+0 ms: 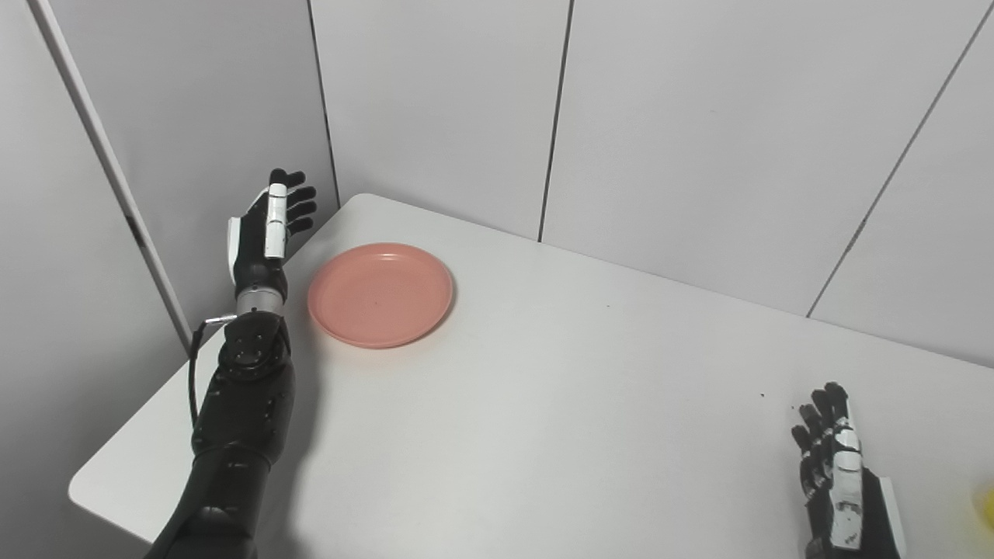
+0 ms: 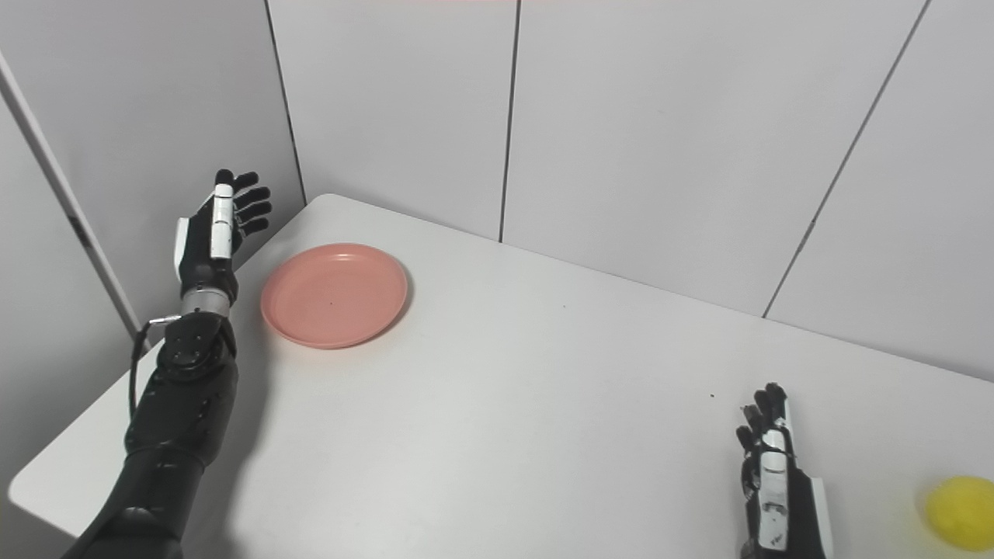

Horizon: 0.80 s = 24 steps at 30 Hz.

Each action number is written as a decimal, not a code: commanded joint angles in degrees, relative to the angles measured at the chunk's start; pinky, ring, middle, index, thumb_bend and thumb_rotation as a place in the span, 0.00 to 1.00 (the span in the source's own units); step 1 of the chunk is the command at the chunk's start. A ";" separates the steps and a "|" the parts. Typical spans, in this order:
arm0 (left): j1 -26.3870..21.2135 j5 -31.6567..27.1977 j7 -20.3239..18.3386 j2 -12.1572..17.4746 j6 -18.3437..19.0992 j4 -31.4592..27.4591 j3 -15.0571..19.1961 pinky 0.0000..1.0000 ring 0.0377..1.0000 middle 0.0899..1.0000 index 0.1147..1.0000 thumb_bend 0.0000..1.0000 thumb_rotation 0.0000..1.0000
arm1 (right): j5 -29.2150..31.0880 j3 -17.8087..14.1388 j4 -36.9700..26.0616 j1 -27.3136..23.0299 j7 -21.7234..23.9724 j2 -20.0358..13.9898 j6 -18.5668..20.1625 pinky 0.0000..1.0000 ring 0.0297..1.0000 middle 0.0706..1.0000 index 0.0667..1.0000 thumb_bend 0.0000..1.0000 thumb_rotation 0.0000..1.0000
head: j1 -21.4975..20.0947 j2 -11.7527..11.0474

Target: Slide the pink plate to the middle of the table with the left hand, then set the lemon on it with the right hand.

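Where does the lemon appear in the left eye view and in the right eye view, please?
Left eye view: the lemon is only a yellow sliver cut by the right edge, low in the picture.
Right eye view: the lemon shows nearly whole in the bottom right corner, on the table.
Shared landmark: the right robot hand, just left of the lemon in both views.

This looks like a lab test booth rather than a home: a plain white table [image 1: 590, 404] is boxed in by bare grey wall panels [image 1: 435, 101] with dark seams, with no furnishings visible.
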 commanded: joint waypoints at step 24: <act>-1.86 -5.04 -7.90 0.39 -5.64 9.24 -3.07 0.77 0.77 0.75 0.73 0.73 1.00 | -0.06 -0.23 -3.18 0.36 -0.39 0.44 1.56 1.00 1.00 1.00 1.00 0.67 1.00 | -0.02 1.24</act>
